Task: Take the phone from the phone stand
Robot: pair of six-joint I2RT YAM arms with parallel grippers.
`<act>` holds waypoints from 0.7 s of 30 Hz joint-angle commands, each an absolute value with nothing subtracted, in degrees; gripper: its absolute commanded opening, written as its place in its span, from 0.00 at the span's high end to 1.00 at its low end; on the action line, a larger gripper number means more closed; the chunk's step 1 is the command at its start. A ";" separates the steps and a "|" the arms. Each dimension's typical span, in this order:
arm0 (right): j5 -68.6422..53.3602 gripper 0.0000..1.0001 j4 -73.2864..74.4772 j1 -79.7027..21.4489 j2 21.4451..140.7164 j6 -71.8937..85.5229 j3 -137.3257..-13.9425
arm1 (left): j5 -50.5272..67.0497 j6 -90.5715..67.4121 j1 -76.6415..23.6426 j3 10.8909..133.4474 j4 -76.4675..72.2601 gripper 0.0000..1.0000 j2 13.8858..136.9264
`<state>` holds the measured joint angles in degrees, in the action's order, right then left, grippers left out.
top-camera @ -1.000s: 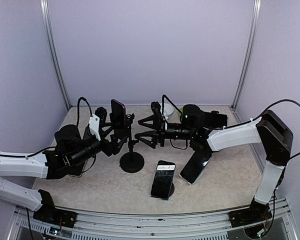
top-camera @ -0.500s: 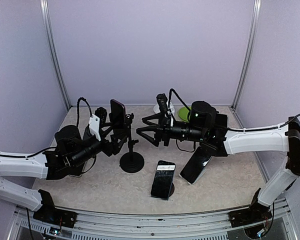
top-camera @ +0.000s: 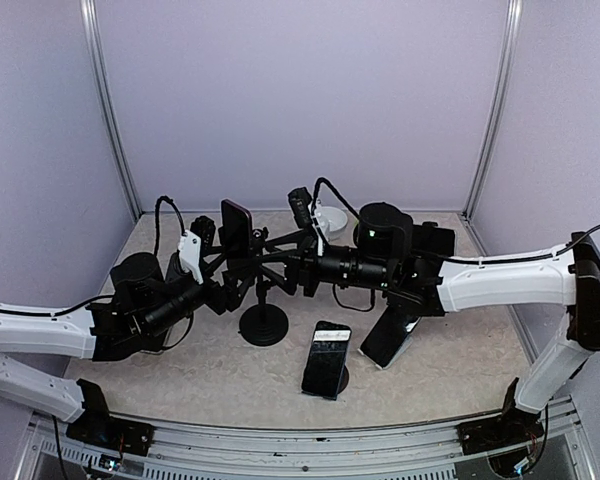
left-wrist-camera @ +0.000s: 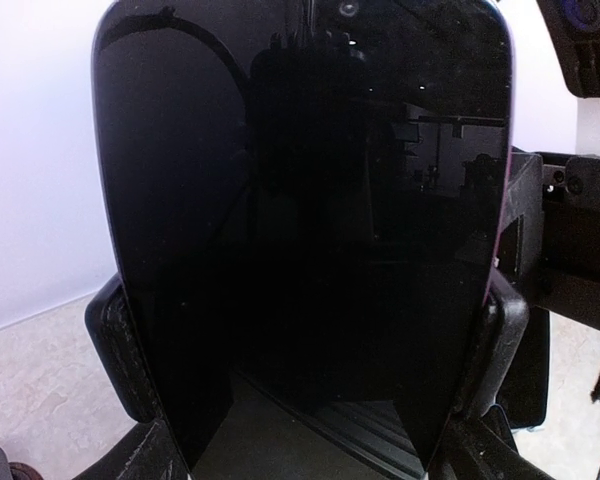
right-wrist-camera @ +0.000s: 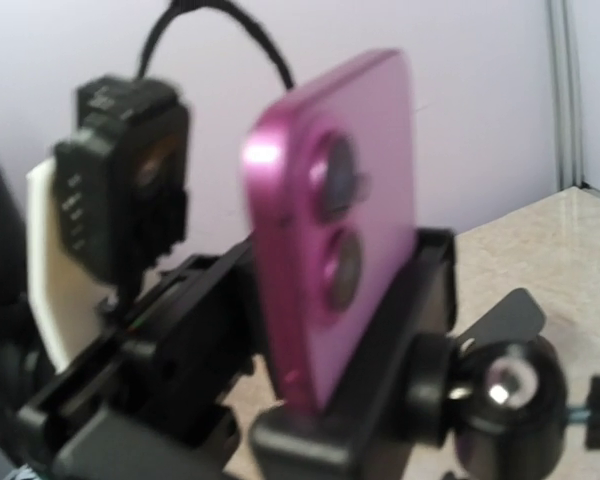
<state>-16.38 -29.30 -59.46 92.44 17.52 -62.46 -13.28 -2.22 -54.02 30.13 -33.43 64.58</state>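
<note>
End effector [left-wrist-camera: 310,345] around phone [left-wrist-camera: 300,180] in stand [top-camera: 264,325]

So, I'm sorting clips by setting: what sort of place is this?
Probably a lab robot booth: plain lilac walls and metal posts close in one table, two robot arms are bolted at its near edge, and a phone sits in a stand between them.

Robot lab booth, plain walls [top-camera: 300,100], metal rails [top-camera: 110,110]
</note>
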 commanded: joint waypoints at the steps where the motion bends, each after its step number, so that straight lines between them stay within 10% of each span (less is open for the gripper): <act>1: -13.62 0.44 -27.85 -60.12 94.14 17.55 -65.49 | -13.52 -0.88 -54.81 30.53 -33.79 0.54 65.16; 10: -7.99 0.52 -23.52 -61.92 96.28 14.11 -69.69 | -14.75 -0.36 -55.54 31.99 -32.48 0.56 66.43; 21: -5.92 0.87 -21.29 -62.06 95.73 13.12 -70.33 | -18.41 -1.02 -55.37 32.51 -30.98 0.59 66.53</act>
